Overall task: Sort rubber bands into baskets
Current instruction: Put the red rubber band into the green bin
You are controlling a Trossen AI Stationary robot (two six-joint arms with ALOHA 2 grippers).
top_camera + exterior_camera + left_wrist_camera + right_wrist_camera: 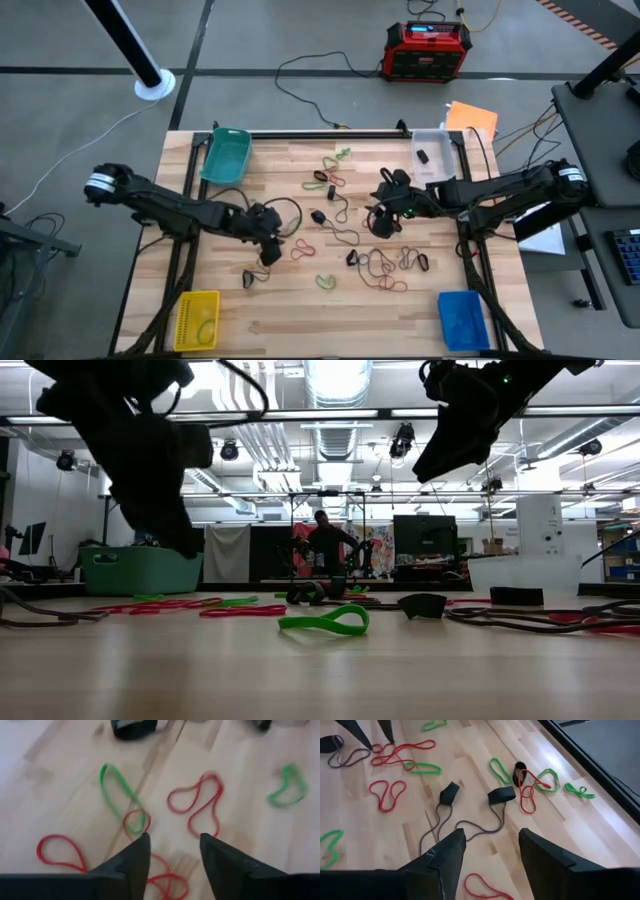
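Many small rubber bands in red, green, black and brownish colours lie flat on the wooden table (250,310), most of them in its middle (380,262). My left gripper (268,250) is open and empty, a little above red bands (195,802) and a green band (122,795). My right gripper (383,222) is open and empty, higher above the table, over two black bands (501,795) and a red band (387,795). The teal basket (225,155) and the clear basket (432,148) stand at the far corners. The yellow basket (197,320) and the blue basket (462,320) stand at the near corners.
A red-and-black box (427,50) with cables stands on the floor beyond the table's far edge. A black frame runs along the table's far edge and sides. In the low view a person (322,545) stands far off in the room behind.
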